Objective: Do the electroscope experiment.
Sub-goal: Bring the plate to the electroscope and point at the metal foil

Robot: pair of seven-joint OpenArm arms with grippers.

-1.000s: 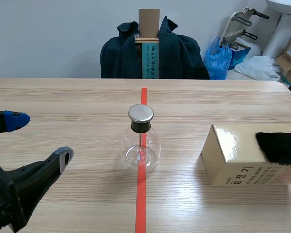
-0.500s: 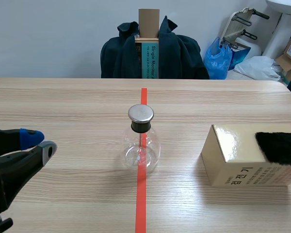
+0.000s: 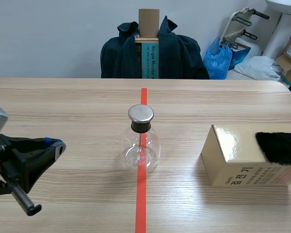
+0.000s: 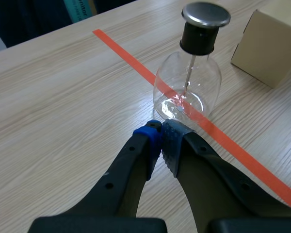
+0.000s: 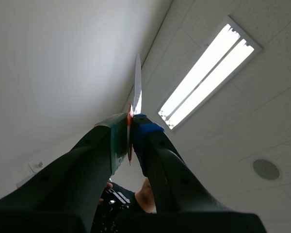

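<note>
Early days, I'd say: the right gripper [image 5: 130,127] was clamped on a thin pale strip with a red base [image 5: 137,87], aimed at the ceiling [image 5: 276,102], so bringing it to the round clear glass flask with the metal cap [image 4: 186,90] was left to do. Left gripper [image 4: 161,133] was pinched closed on nothing, flask just ahead of its tips, not touching. Black fuzzy cloth [image 3: 280,147] lay on the gold cardboard box [image 3: 233,160] beyond the flask.
</note>
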